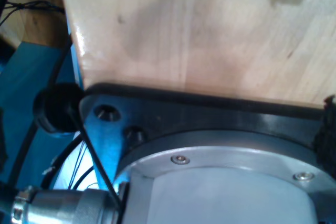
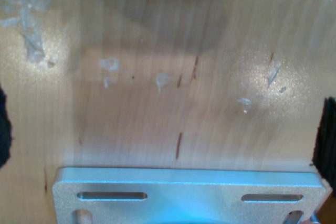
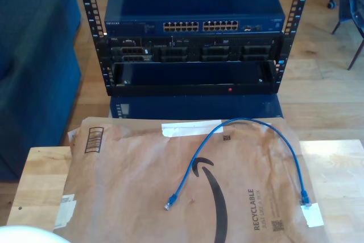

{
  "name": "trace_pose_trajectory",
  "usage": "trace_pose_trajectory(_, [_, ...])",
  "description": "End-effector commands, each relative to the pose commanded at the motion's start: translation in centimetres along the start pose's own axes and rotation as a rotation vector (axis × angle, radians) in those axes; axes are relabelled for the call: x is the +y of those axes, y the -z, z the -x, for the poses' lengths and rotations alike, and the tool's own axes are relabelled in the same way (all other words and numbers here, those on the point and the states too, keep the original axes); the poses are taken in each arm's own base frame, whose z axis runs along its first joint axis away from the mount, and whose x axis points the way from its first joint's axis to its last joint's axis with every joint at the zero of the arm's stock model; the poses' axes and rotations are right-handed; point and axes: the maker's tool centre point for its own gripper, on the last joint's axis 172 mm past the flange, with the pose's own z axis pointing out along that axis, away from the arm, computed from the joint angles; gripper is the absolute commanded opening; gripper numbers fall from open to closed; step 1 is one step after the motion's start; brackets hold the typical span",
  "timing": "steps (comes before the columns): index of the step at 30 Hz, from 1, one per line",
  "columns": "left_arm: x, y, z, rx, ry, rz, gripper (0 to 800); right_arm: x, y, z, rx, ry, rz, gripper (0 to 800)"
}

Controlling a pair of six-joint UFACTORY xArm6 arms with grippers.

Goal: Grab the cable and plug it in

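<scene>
The cable (image 3: pixel 200 151) is thin and bright blue. It lies in an arch on a brown paper mailer (image 3: pixel 125 186) in the exterior view. One clear plug (image 3: pixel 169 205) rests near the mailer's middle, the other (image 3: pixel 306 202) towards the exterior view's right. Behind the table stands a rack with a blue network switch (image 3: pixel 193 4) and its row of ports (image 3: pixel 200 26). My second gripper (image 2: pixel 168 135) is open over bare wood, a dark finger (image 2: pixel 326 135) at each edge. My first gripper (image 1: pixel 168 129) looks open too, with one dark finger (image 1: pixel 329 129) showing and nothing between.
The wooden table (image 3: pixel 40 180) carries the mailer. A black arm base plate (image 1: pixel 210 119) bolts to the table edge, with a black knob (image 1: pixel 55 107) and cables beside it. A silver slotted plate (image 2: pixel 184 195) lies on the wood. Blue upholstery (image 3: pixel 34 55) fills the exterior view's left.
</scene>
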Motion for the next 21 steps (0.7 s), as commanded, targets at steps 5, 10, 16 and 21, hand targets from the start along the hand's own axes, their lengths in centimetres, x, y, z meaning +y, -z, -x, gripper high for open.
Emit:
trace_pose_trajectory(5, [0.0, 0.0, 0.0, 0.0, 0.0, 0.0, 800, 0.0, 0.0, 0.0, 0.0, 0.002, 0.0, 798])
trace_pose_trajectory(10, [0.0, 0.0, 0.0, 0.0, -0.002, 0.0, 800, 0.0, 0.0, 0.0, 0.0, 0.0, 0.0, 798])
trace_pose_trajectory(16, [0.0, 0.1, 0.0, 0.0, 0.003, 0.0, 800, 0.0, 0.7, -0.4, 0.009, -0.006, -0.001, 797])
trace_pose_trajectory(21, [-0.4, 0.6, -0.1, 0.003, 0.003, -0.013, 800, 0.0, 3.5, -2.1, 0.096, -0.02, -0.011, 796])
